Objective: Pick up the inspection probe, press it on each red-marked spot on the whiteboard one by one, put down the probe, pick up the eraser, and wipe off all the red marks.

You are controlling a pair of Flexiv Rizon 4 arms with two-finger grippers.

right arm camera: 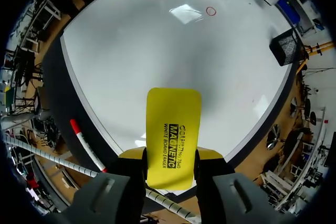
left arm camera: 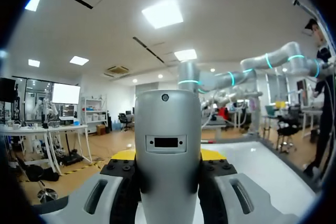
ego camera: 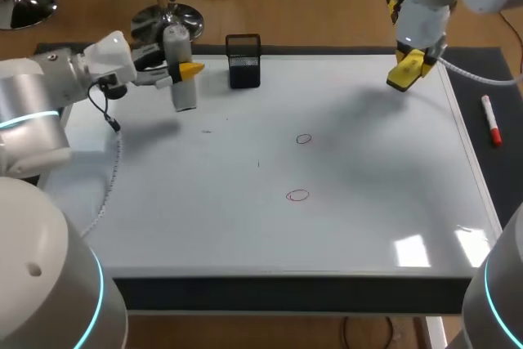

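- So, the left pincer point(ego camera: 188, 70) is clamped on the probe point(ego camera: 184, 96) and holds it upright above the far left corner of the whiteboard point(ego camera: 368, 218). I'd guess it's vertical so it can come straight down on a spot.
- In the left wrist view, the probe's grey body point(left arm camera: 167, 150) is squeezed between both fingers, so the grip looks solid to me.
- The right pincer point(ego camera: 406, 69) is closed on the yellow eraser point(ego camera: 402, 78) over the far right corner, well apart from the marks. My guess is that puts it out of the way but ready for wiping.
- Two red marks sit near the middle of the board: one ring point(ego camera: 298, 195) nearer the robot, and another point(ego camera: 304, 139) just beyond it. Nothing touches either.
- A black mesh holder point(ego camera: 243, 61) stands at the board's far edge near the probe. A red-capped marker point(ego camera: 491, 131) lies on the desk point(ego camera: 500, 96) just off the board's right side.
- By the look of it, pressing hasn't started, and the probe has to travel toward the middle first.
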